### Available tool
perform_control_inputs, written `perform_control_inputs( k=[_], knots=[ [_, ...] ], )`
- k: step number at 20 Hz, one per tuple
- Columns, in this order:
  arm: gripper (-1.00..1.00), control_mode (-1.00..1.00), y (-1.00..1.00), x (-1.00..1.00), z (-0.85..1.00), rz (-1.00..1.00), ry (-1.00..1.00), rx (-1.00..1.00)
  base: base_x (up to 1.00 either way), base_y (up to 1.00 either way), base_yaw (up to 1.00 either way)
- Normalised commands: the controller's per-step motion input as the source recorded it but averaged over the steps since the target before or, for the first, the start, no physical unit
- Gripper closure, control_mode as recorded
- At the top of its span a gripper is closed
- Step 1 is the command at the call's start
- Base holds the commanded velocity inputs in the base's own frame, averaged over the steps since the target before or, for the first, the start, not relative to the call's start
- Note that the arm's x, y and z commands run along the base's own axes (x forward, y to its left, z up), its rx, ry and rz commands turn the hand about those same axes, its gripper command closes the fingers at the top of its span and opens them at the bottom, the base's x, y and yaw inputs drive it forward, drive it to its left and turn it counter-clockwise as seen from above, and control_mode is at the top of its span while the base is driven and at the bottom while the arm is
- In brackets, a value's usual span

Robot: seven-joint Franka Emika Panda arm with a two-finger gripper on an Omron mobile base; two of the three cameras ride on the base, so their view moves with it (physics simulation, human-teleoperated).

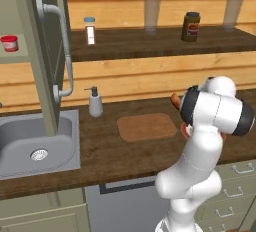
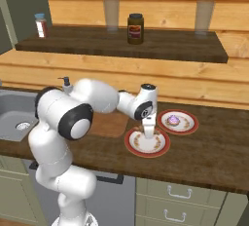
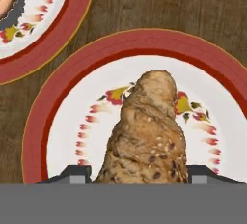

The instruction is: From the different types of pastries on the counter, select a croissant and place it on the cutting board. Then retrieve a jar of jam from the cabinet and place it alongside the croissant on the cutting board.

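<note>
On the near plate (image 3: 58,112) | gripper (image 3: 140,172) closed on croissant (image 3: 147,136) | light, flaky, crushable | hold its thick middle gently | cutting board (image 1: 146,127) waits bare

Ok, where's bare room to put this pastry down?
The flat light brown wooden cutting board is bare all over, bordered by the grey soap dispenser on its left and the red-rimmed plates on its right. Dark plank counter before it is free too. The plates' side is crowded.
</note>
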Motion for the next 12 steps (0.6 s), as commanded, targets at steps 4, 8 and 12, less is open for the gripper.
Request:
perform_control_inputs(
  k=[4, 8, 12],
  knots=[
    [1.0, -1.0, 0.06, 0.0, 0.91, 0.09, 0.12, 0.17, 0.0, 0.0, 0.0],
    [1.0, -1.0, 0.24, -0.07, 0.36, 0.29, 0.04, 0.09, 0.0, 0.0, 0.0],
    [1.0, -1.0, 0.47, -0.22, 0.03, 0.34, 0.0, -0.01, 0.0, 0.0, 0.0]
  ],
)
